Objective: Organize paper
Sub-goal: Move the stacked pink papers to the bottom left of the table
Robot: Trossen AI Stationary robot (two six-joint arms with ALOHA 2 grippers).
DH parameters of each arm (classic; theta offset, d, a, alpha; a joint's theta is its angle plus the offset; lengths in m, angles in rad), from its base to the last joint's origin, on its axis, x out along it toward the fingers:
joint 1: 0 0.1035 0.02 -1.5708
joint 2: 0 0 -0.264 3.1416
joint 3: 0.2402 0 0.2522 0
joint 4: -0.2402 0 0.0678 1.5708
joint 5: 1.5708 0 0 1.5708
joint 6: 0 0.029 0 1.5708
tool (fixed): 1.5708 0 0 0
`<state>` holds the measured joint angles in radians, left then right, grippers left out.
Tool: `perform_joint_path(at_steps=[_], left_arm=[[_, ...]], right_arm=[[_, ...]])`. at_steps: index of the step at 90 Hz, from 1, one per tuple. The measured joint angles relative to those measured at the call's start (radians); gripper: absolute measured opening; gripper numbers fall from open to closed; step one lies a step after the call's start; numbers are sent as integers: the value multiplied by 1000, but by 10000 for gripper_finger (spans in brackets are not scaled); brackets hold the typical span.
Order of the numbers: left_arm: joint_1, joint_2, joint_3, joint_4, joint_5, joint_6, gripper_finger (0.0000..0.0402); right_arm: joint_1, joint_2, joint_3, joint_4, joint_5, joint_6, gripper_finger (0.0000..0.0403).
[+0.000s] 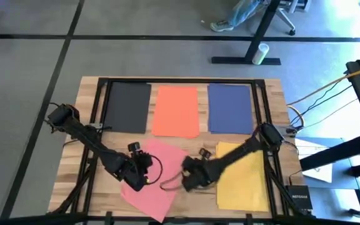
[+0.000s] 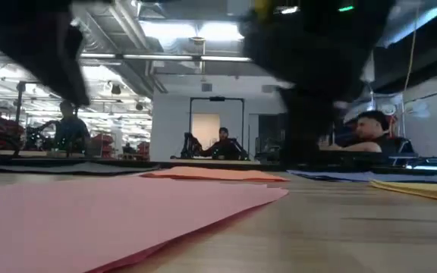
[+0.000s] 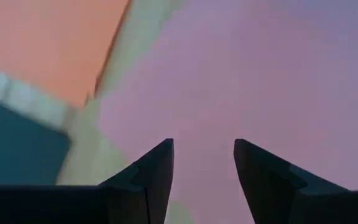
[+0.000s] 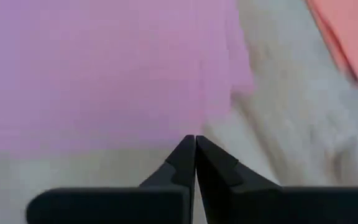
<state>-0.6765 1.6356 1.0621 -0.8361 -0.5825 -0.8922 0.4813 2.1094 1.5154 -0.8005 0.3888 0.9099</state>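
Five sheets lie flat on the wooden desk (image 1: 83,112). Along the far edge, side by side with narrow gaps between them, are the black sheet (image 1: 129,107) toward the left corner, the orange-red sheet (image 1: 176,110) in the middle and the navy sheet (image 1: 230,108) toward the right. Nearer the front edge, the pink sheet (image 1: 158,181) lies skewed at an angle, left of centre, and the yellow sheet (image 1: 245,178) lies toward the right front corner, also slightly turned. The left gripper (image 1: 136,178) is low over the pink sheet's left part; its wrist view shows its jaws set a moderate gap apart above the pink surface, holding nothing. The right gripper (image 1: 189,175) sits at the pink sheet's right edge, between the pink and yellow sheets; its wrist view shows its jaws pressed together tip to tip just off that edge, over bare wood, with nothing seen between them. In the low view, people sit in the room beyond the desk.
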Motion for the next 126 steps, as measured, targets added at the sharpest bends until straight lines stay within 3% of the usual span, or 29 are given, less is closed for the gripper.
perform_joint_path(at_steps=[31,46,89,101,110,126], left_arm=[[-123,0,-88,114,2,-199,155],[-148,10,-90,244,2,-202,155],[-156,118,-91,354,-34,-300,155],[-120,129,-91,410,-63,-225,155],[-74,130,-93,400,-73,-165,155],[-7,168,-156,469,-50,-113,155]], right_arm=[[-109,89,6,242,-203,-277,0],[-139,108,5,312,-218,-377,0],[-250,116,3,550,-267,-593,0],[-223,78,54,521,-260,-604,0],[-184,48,123,404,-242,-580,0],[-74,29,260,3,-13,-440,0]])
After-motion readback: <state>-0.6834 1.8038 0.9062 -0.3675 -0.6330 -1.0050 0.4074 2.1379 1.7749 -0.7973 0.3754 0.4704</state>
